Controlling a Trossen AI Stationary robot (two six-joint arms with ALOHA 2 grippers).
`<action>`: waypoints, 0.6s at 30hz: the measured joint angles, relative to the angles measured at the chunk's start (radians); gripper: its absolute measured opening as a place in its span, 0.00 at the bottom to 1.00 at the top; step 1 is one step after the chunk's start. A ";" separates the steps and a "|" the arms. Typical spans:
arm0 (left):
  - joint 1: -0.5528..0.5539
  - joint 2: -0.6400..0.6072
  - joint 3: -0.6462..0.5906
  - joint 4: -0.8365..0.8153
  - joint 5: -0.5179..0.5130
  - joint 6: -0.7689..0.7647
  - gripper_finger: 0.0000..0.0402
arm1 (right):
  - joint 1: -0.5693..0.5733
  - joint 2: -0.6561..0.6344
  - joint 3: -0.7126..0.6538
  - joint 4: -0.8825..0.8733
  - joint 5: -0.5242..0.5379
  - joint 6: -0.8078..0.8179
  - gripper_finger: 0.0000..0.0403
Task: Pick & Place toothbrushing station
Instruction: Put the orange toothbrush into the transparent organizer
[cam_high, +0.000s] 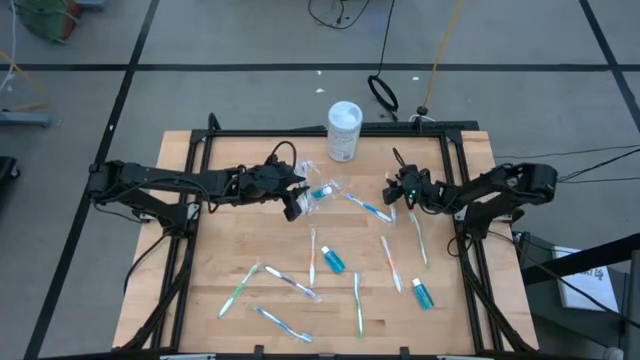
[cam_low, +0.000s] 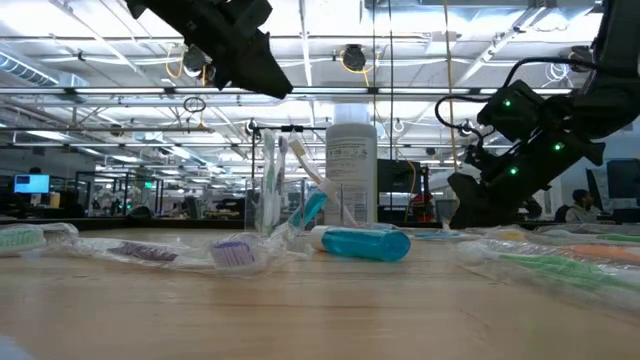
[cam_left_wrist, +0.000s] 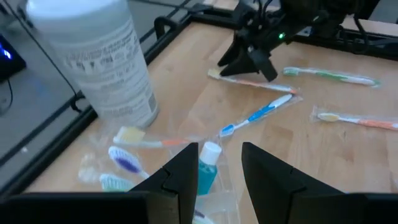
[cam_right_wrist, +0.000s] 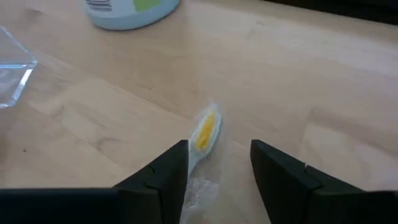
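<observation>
Wooden tabletop (cam_high: 230, 255), open-plan room behind. Toothbrushes scattered across it; clear cup (cam_high: 322, 192) lies mid-table near white container (cam_high: 344, 130). My left tool (cam_left_wrist: 219, 163) open above cup and toothpaste tube (cam_left_wrist: 208, 167). My right tool (cam_right_wrist: 219, 155) open over yellow-bristled toothbrush (cam_right_wrist: 204, 132).

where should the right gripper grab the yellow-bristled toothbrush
On the handle just behind the head, at a slant. The toothbrush lies flat on the table, its slim handle running back between the open right gripper fingers, so they can close across its width.
</observation>
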 joint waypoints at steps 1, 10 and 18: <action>0.000 0.000 0.000 0.010 0.000 0.015 0.32 | -0.002 0.016 0.000 0.010 0.000 0.003 0.38; 0.001 0.000 0.000 0.124 -0.001 0.176 0.32 | -0.001 0.105 0.002 0.054 0.021 0.063 0.08; 0.001 0.000 0.000 0.157 -0.001 0.273 0.32 | 0.004 0.109 -0.001 0.290 -0.024 -0.017 0.03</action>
